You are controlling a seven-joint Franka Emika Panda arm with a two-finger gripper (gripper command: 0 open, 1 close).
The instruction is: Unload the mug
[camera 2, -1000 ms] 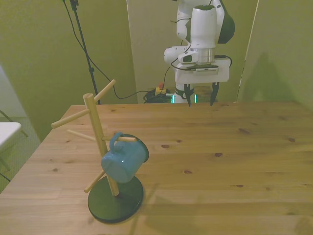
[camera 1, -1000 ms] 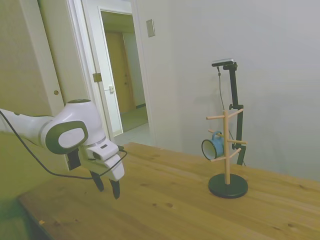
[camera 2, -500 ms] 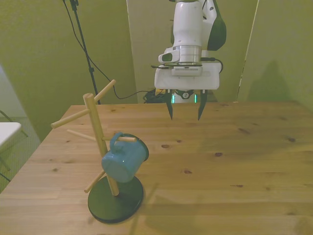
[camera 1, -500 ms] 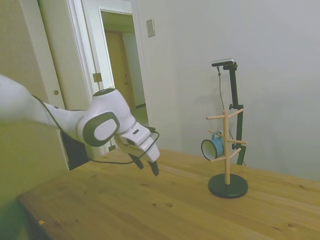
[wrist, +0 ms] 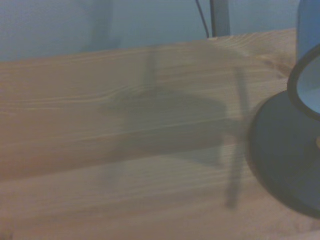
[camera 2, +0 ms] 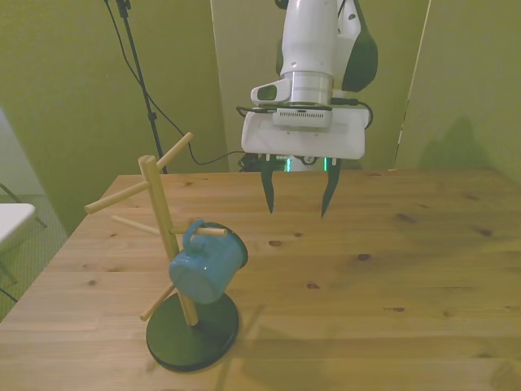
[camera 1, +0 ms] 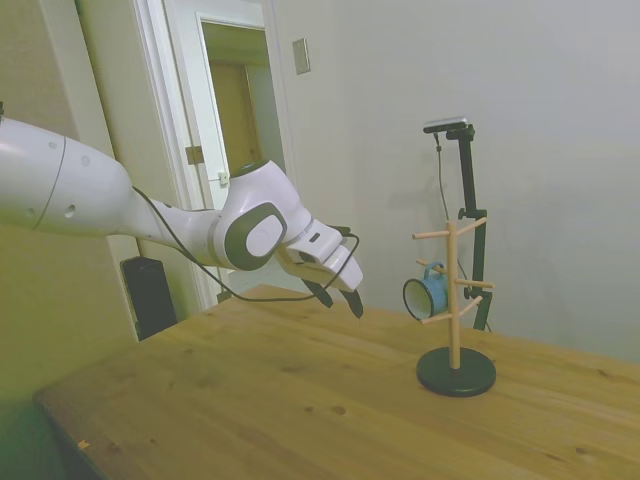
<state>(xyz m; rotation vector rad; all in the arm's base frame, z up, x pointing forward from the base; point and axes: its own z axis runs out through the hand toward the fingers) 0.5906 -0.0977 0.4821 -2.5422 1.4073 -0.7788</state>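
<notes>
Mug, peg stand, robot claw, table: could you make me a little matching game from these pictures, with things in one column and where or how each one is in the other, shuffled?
Things:
1. mug
2. wooden peg stand
3. gripper
4. table

States:
A. in the air above the table, fingers open, holding nothing
B. hangs by its handle from a peg, tilted
C. stands upright on a dark round base
D. bare wood with knots, carrying the stand

Pairs: 1-B, 2-C, 3-A, 4-D
</notes>
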